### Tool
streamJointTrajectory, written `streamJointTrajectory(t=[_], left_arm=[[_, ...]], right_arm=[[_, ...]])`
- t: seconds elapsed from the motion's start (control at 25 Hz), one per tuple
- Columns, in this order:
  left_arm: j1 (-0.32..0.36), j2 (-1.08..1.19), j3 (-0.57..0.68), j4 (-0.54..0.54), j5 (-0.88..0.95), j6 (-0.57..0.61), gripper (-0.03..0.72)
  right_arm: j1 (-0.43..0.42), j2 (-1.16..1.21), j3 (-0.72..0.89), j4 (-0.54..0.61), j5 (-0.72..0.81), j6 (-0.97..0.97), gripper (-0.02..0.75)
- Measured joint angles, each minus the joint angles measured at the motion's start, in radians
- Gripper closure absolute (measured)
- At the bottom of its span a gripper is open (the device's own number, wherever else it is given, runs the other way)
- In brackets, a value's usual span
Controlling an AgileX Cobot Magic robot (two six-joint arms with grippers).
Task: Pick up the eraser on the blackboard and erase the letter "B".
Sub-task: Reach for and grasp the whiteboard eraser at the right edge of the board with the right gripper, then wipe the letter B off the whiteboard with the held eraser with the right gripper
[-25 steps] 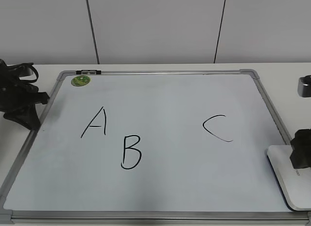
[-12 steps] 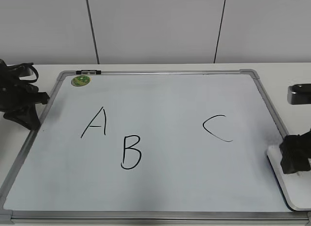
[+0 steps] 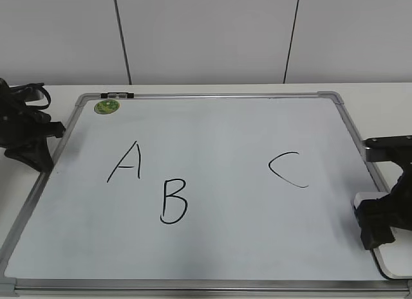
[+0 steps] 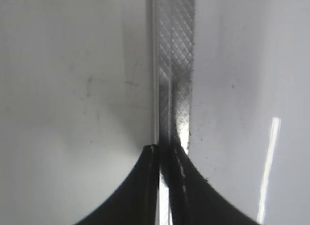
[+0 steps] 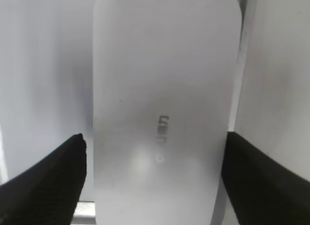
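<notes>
Straddling the eraser, our right gripper has its jaws spread wide, one dark finger off each long side of the white block, and a narrow gap shows on both sides, so we are not yet touching or clamping it. The eraser lies at the right edge of the blackboard, half over the grey frame, with small grey print on its top face. In the exterior view much of the eraser shows beneath the right gripper, which hangs low over it near the lower right corner.

The letter "B" sits well apart from the eraser, left of the board's middle and low, just right of and below the letter "A". The letter "C" lies between the "B" and the eraser. A small green sticker sits near the top left corner, beside a dark clip on the frame.

Our left gripper rests over the left rail of the frame with its jaws pressed together on nothing. In the exterior view the left gripper sits beside the board's left edge, well apart from the letters.
</notes>
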Motion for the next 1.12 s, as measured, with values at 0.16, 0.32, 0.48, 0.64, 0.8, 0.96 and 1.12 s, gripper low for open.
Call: streamJointTrajectory(t=[0.16, 0.32, 0.48, 0.64, 0.8, 0.96, 1.12], left_arm=[[0.0, 0.0, 0.0, 0.004, 0.0, 0.0, 0.678], [0.0, 0.0, 0.0, 0.006, 0.0, 0.0, 0.678], [0.0, 0.0, 0.0, 0.006, 0.0, 0.0, 0.678], [0.0, 0.0, 0.0, 0.006, 0.0, 0.0, 0.678], [0.0, 0.0, 0.0, 0.008, 0.0, 0.0, 0.678], [0.0, 0.0, 0.0, 0.008, 0.0, 0.0, 0.678], [0.0, 0.0, 0.0, 0.008, 0.0, 0.0, 0.678]], right_arm=[[0.0, 0.015, 0.0, 0.0, -0.012, 0.0, 0.138], [0.0, 0.015, -0.002, -0.003, -0.012, 0.0, 0.193], [0.0, 0.015, -0.002, -0.003, -0.01, 0.0, 0.194], [0.0, 0.007, -0.002, -0.003, 0.006, -0.005, 0.195], [0.0, -0.062, -0.002, 0.006, 0.04, -0.011, 0.195], [0.0, -0.144, -0.024, 0.006, 0.102, -0.057, 0.195], [0.0, -0.167, -0.075, 0.006, 0.128, -0.075, 0.195]])
